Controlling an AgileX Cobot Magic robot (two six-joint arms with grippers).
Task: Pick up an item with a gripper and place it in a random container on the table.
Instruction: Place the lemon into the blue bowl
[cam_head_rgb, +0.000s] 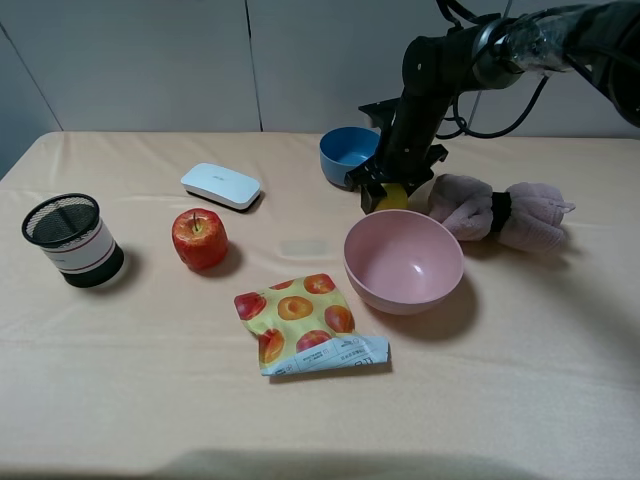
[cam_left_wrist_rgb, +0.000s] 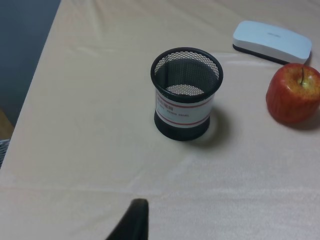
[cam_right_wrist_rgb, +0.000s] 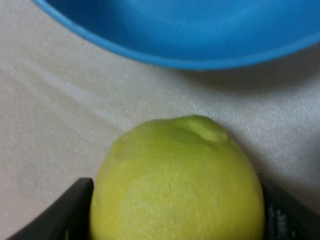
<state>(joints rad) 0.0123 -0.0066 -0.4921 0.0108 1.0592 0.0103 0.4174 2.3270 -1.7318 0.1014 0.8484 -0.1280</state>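
The yellow lemon (cam_head_rgb: 393, 196) sits between the fingers of my right gripper (cam_head_rgb: 386, 197), just in front of the small blue bowl (cam_head_rgb: 345, 152) on the peach-beige table (cam_head_rgb: 150, 390). In the right wrist view the lemon (cam_right_wrist_rgb: 177, 185) fills the gap between the dark fingers (cam_right_wrist_rgb: 65, 215), with the blue bowl (cam_right_wrist_rgb: 175, 30) close beyond it. I cannot tell whether the lemon is off the cloth. Of my left gripper only one dark fingertip (cam_left_wrist_rgb: 132, 220) shows, over bare cloth before the mesh cup.
A large pink bowl (cam_head_rgb: 404, 262) stands in front of the right gripper. A rolled pink towel (cam_head_rgb: 500, 212) lies to its right. A red apple (cam_head_rgb: 199, 238), white box (cam_head_rgb: 221, 185), black mesh cup (cam_head_rgb: 72, 240) and snack packet (cam_head_rgb: 305, 322) are further left.
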